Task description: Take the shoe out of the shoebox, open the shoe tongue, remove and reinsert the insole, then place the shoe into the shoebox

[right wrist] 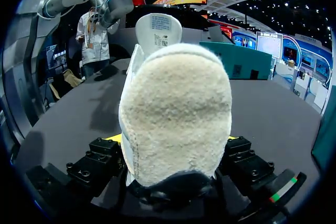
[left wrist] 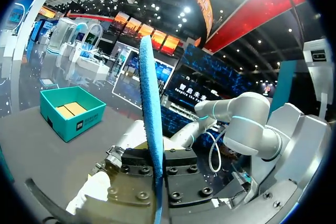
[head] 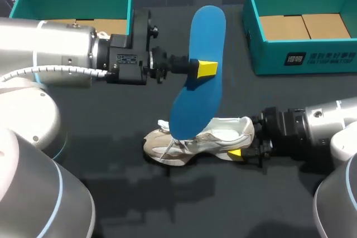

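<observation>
Head view, left to right. A teal shoebox [head: 72, 4] stands at the far left corner of the dark tabletop [head: 111, 199], open, with brown cardboard showing on its floor.

The left arm [head: 61, 54] comes in level from the left. The left gripper [head: 203, 69] is clamped on a blue insole [head: 199, 54] near the middle of its length. The insole stands almost upright above the tabletop with its broad face toward the camera. Its upper end rises in front of the far table edge. Its lower end comes down over the lace area of the shoe [head: 223, 135]; whether it enters the shoe cannot be told.

In the left wrist view the insole [left wrist: 149, 124] is seen edge-on, a thin blue blade pinched between the two fingers of the left gripper [left wrist: 156, 182].

The shoe, a white sneaker, rests on its sole at the centre of the tabletop, toe to the left and heel to the right. The right gripper [head: 240, 147], reaching in low from the right, is closed on the heel, one finger on each side.

In the right wrist view the cream heel of the shoe [right wrist: 176, 108] sits between the fingers of the right gripper [right wrist: 173, 148], and the shoe tongue [right wrist: 157, 30] stands up beyond it.

A second teal shoebox [head: 301, 62] stands open at the far right, well apart from the shoe.
</observation>
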